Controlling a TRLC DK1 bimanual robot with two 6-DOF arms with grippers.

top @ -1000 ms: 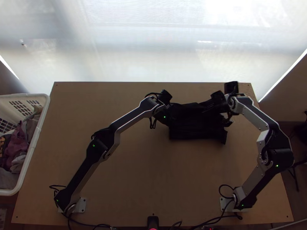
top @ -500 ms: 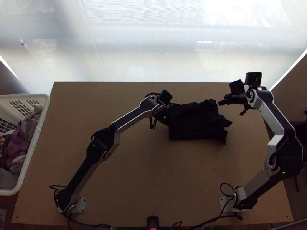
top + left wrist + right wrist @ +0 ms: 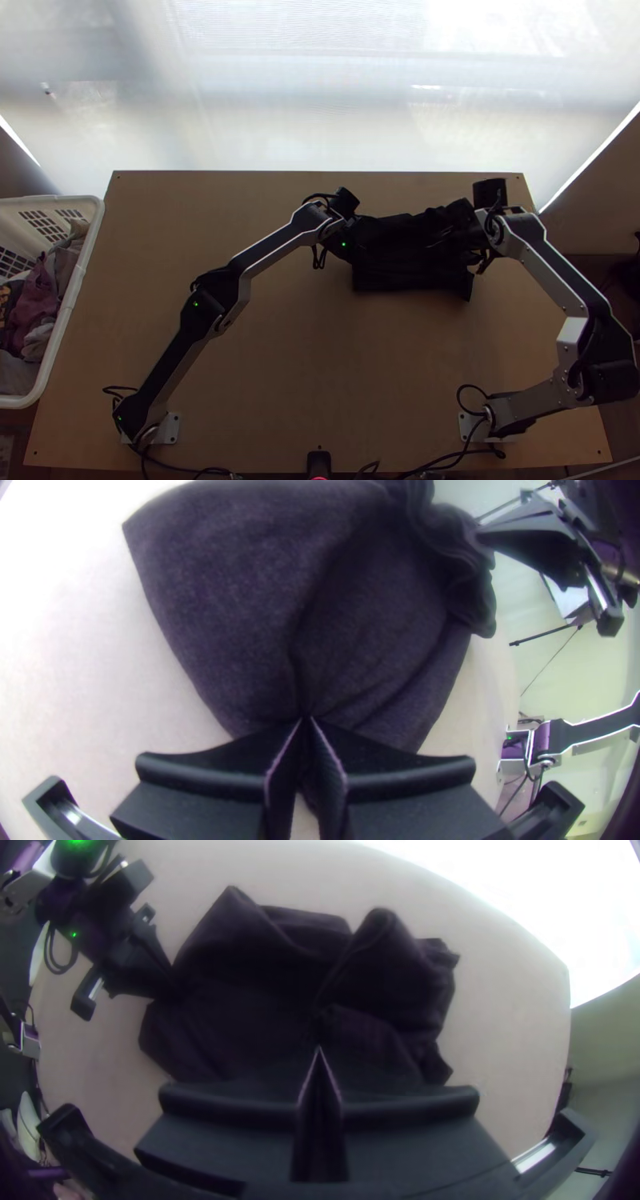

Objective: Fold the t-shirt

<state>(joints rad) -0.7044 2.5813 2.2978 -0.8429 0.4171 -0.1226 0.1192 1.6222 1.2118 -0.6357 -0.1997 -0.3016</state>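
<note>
In the top view the black grippers merge with the dark t-shirt (image 3: 400, 272), so its far outline and the fingertips are hard to make out; which end is the collar, I cannot tell. It lies on the bench (image 3: 320, 384), nearer the far edge and right of the middle, its long axis running roughly along the far edge. The end toward the right edge is bunched, one corner sticking out toward the near edge; the other end is smoother, folds partly covering one another. There the left gripper (image 3: 354, 250) pinches the cloth, creases fanning from its fingers (image 3: 227, 770). The right gripper (image 3: 462, 230) is over the bunched end, its fingers (image 3: 233, 1107) pressed together; whether cloth is between them I cannot tell. Beyond the bench's left edge, a white basket (image 3: 84, 264) of clothes (image 3: 36, 300) is partly cut off.
</note>
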